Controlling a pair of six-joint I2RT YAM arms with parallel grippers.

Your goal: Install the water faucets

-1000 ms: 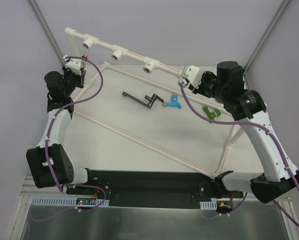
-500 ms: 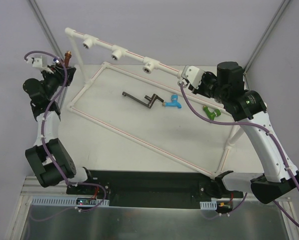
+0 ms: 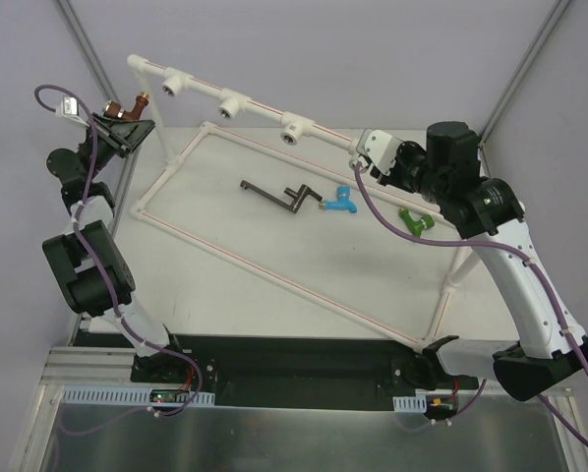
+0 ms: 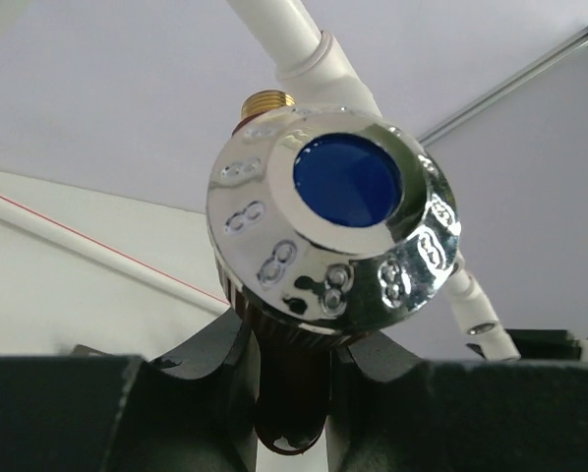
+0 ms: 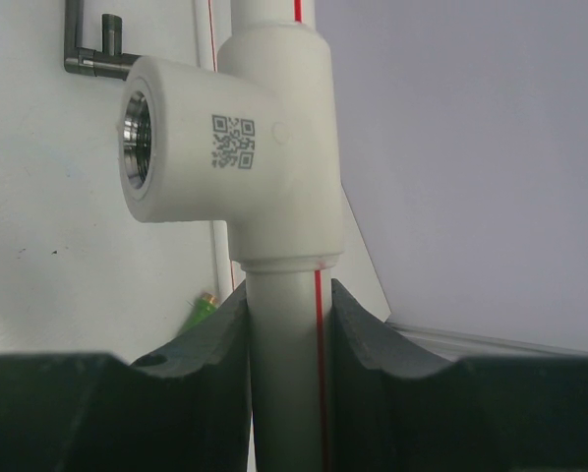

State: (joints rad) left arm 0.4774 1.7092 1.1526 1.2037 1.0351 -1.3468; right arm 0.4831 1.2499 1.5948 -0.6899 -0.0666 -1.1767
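My left gripper [image 3: 127,118] is shut on the red-brown faucet [image 3: 133,104] and holds it in the air left of the white pipe frame's leftmost socket [image 3: 173,88], apart from it. In the left wrist view the gripper [image 4: 294,393] clamps the faucet's dark body below its shiny blue-centred knob [image 4: 338,231], and the brass thread [image 4: 266,98] points away. My right gripper [image 3: 361,157] is shut on the frame's top pipe [image 5: 284,383], just below a socket [image 5: 137,138]. The blue faucet [image 3: 341,202] and the green faucet [image 3: 414,221] lie on the table.
A dark metal crank-shaped tool [image 3: 279,197] lies left of the blue faucet. Two more sockets [image 3: 230,106] [image 3: 292,130] sit along the top pipe. The frame's lower pipes [image 3: 274,275] run diagonally across the table. Grey walls close in on both sides.
My left arm has swung up and to the left, carrying the red-brown faucet away from the leftmost socket, and its wrist has turned. The right arm has not moved.
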